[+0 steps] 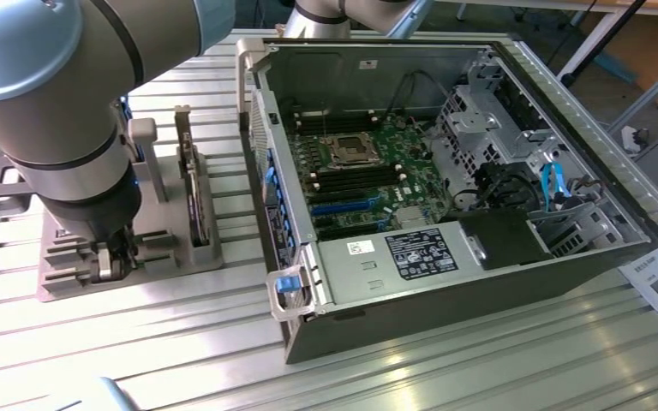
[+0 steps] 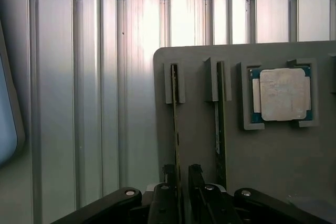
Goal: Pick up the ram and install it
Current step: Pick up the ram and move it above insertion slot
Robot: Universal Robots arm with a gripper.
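The gripper [image 2: 181,176] hung over the grey holder [image 2: 198,129], fingers spread apart. The ram [image 2: 176,121] stood edge-on between them.

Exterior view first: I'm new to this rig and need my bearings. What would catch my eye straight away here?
The open computer case stands on the exterior view's right, its green motherboard laid bare. On that view's left the grey arm hangs over a holder tray, where the open gripper straddles the ram standing on edge; a silver processor chip sits in the same tray.
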